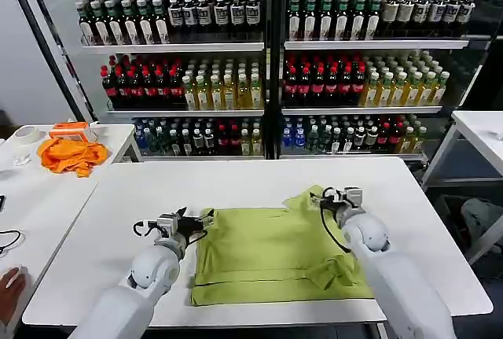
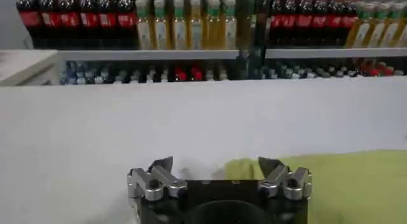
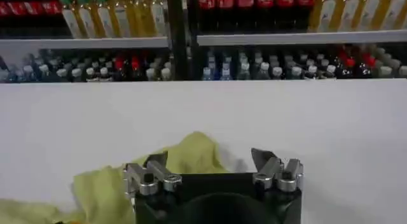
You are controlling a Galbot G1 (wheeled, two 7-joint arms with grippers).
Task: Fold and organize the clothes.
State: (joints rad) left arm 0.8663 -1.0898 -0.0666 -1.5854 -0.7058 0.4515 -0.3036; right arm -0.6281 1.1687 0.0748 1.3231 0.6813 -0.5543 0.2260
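**Head view: T-shirt part-folded, both grippers at its far corners**

Head view, from the left: a side table [image 1: 110,136] carries a bright orange cloth [image 1: 72,156], which is not part of the job. On the main white table [image 1: 236,178] the left gripper [image 1: 191,223] sits at the far-left corner of the lime T-shirt [image 1: 267,252], its fingers spread apart with nothing between them. The left wrist view agrees: the left gripper [image 2: 216,170] is splayed wide, with a rounded edge of the T-shirt [image 2: 343,181] lying just beyond and to one side of it.

The T-shirt lies near the front middle of the table as a rough rectangle, so some folding looks done. Its right side is still untidy: a bunched flap rises at the far right corner and a crumpled sleeve lies near the front right edge. I judge the task roughly midway, with further folds and tidying left.

At the right, the right gripper [image 1: 338,198] hovers at that raised flap. In the right wrist view the right gripper [image 3: 210,165] is spread open too, empty, with yellow-green fabric [image 3: 184,158] bunched just in front.

Bare tabletop stretches behind the shirt to the bottle shelves [image 1: 267,64], leaving good room; the front edge is close to the hem.
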